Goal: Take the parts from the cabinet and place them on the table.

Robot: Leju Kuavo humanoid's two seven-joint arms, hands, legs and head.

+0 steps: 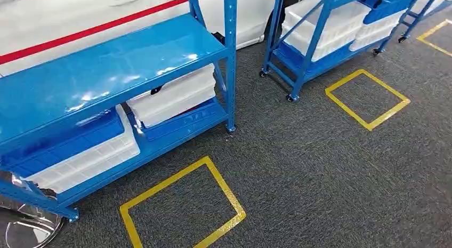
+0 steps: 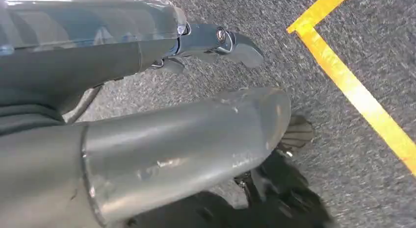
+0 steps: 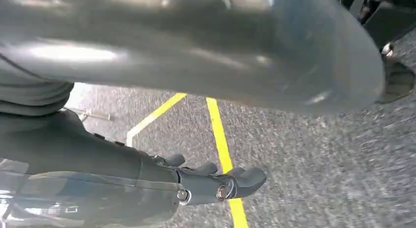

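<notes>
White bins (image 1: 173, 96) sit on the blue rack's (image 1: 106, 66) lower shelf; left hand (image 2: 196, 46) and right hand (image 3: 206, 181) hang empty, fingers extended.

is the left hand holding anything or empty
Empty. In the left wrist view the left hand hangs over the grey carpet with its fingers stretched out and nothing between them.

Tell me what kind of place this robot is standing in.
Most likely a factory or workshop storage area. Blue metal shelving racks, one on castors, hold white plastic bins. Yellow tape squares mark spots on the grey carpet floor, like parking or standing positions.
</notes>
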